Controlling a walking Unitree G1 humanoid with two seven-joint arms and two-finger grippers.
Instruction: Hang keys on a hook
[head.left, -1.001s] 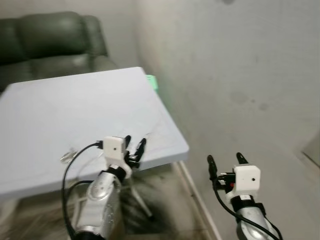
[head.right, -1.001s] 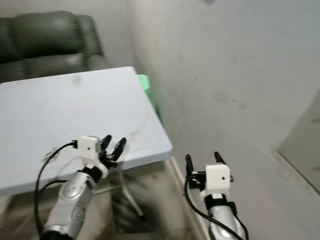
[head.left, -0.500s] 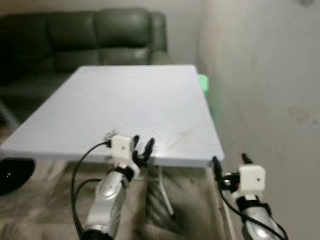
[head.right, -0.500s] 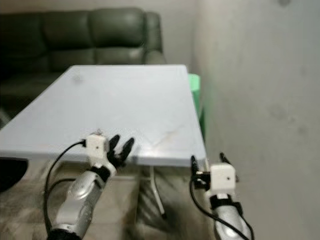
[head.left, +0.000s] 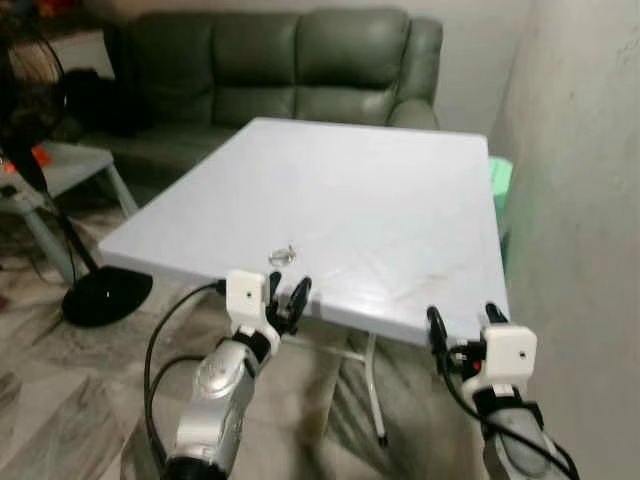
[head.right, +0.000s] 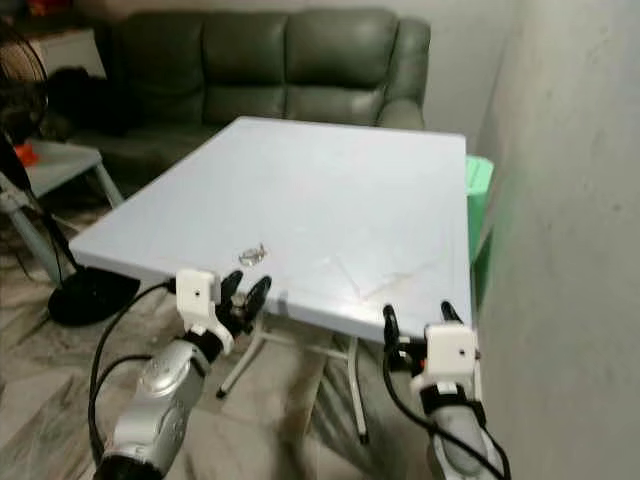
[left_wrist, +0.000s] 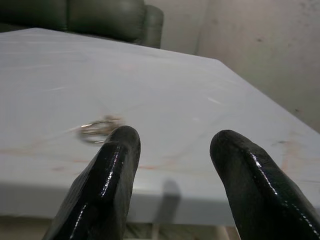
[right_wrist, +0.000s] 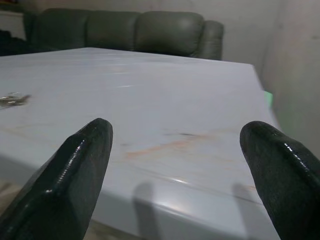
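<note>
A small bunch of keys (head.left: 282, 255) on a metal ring lies on the white table (head.left: 380, 200), close to its near edge. In the left wrist view the keys (left_wrist: 95, 129) sit just beyond the fingers. My left gripper (head.left: 286, 293) is open, held at the table's near edge, a little short of the keys. My right gripper (head.left: 464, 322) is open too, near the table's front right corner, with nothing between its fingers (right_wrist: 80, 170).
A dark green sofa (head.left: 290, 60) stands behind the table. A black standing fan (head.left: 95, 290) and a low grey side table (head.left: 60, 170) are at the left. A bare wall (head.left: 590, 200) runs along the right, with a green stool (head.left: 499, 180) beside it.
The camera has swung left and the whole scene has shifted, so the table now lies ahead with the keys in plain sight. Both grippers stay open in front of me.
</note>
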